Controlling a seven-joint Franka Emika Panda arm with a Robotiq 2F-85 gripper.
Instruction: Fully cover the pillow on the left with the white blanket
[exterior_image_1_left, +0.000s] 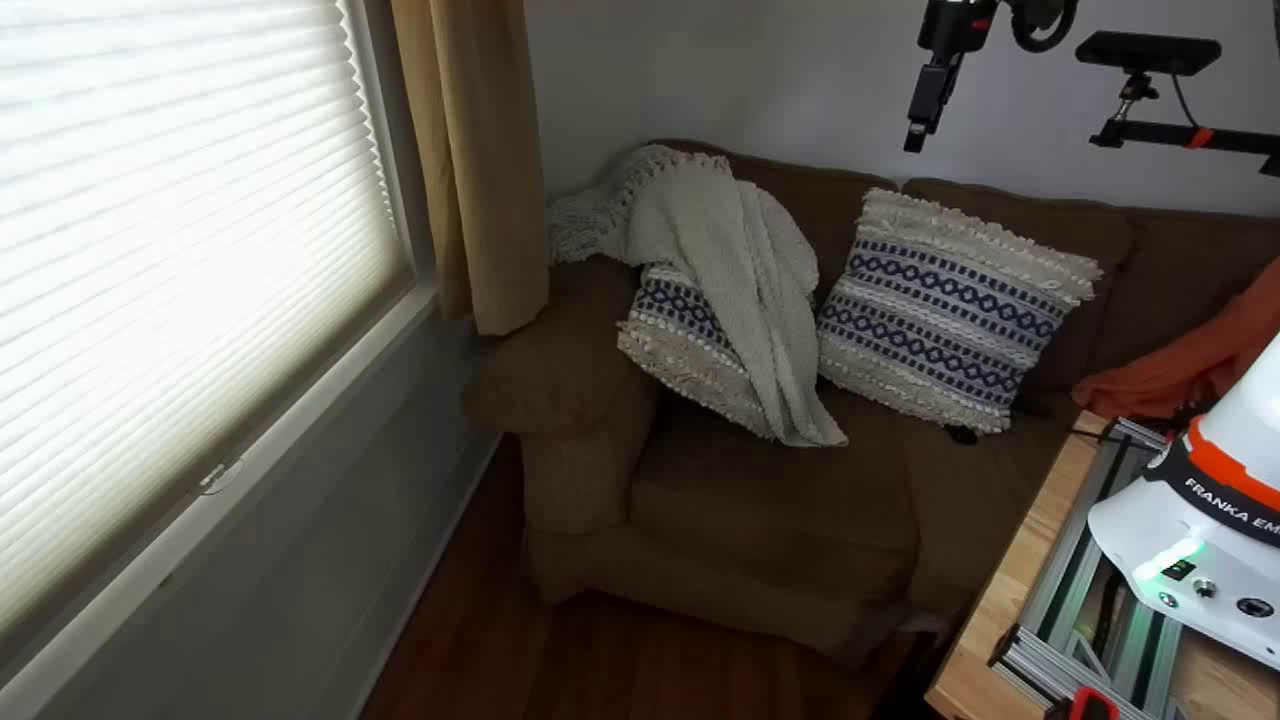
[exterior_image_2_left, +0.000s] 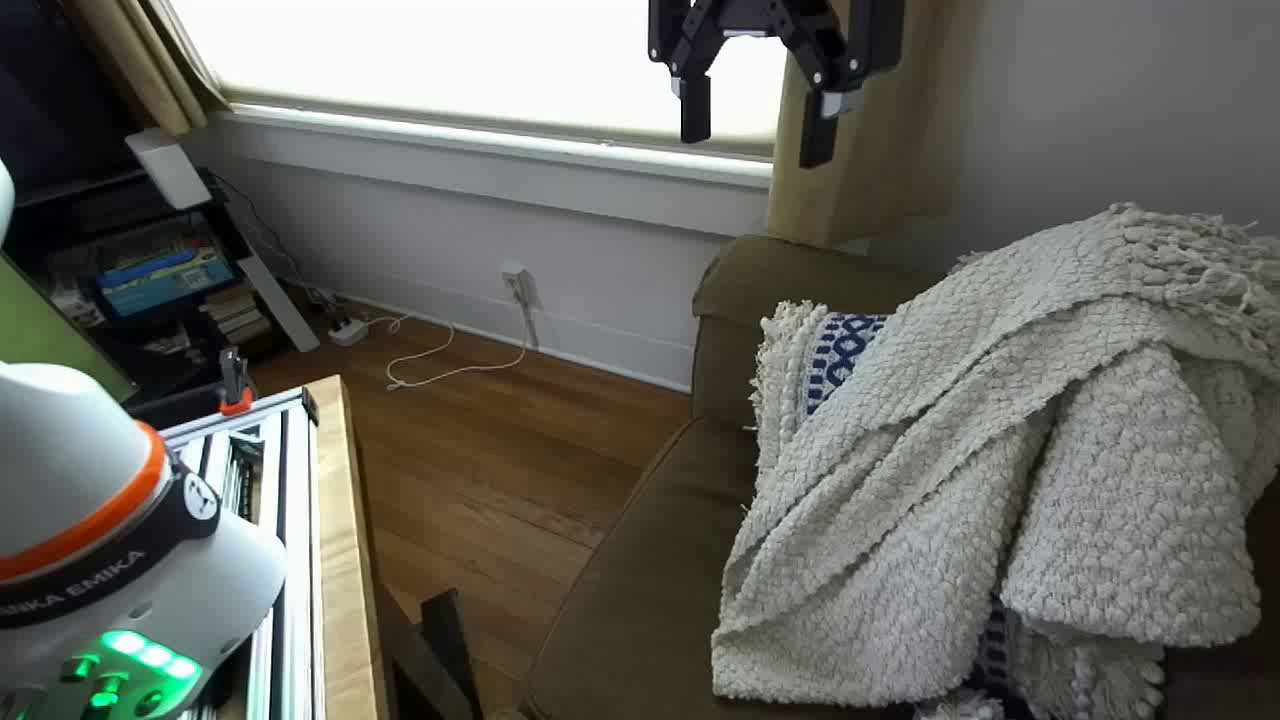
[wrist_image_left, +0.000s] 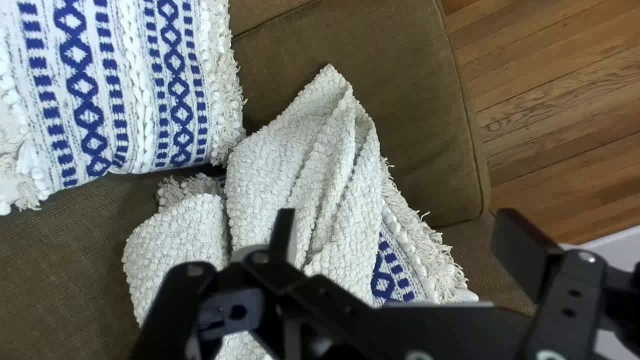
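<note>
gripper (wrist_image_left: 401, 237) spread wide, empty, bumpy off-white blanket (wrist_image_left: 270, 175) partly covering navy-patterned pillow (exterior_image_1_left: 688, 345)

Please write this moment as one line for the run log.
tool: open, empty, above sofa | white blanket: draped over left pillow | left pillow: partly covered, pattern showing | other pillow: uncovered | task: incomplete

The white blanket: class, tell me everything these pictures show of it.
The white blanket is off-white and looks soft and knitted, with a bumpy texture and a fringed end. It is draped in loose folds over one navy-patterned pillow, leaving parts of that pillow's pattern and shaggy edge bare. Its fringed end lies up where the back and arm of the brown sofa meet; a folded corner tapers down over the seat. The open gripper is apart from it.
</note>
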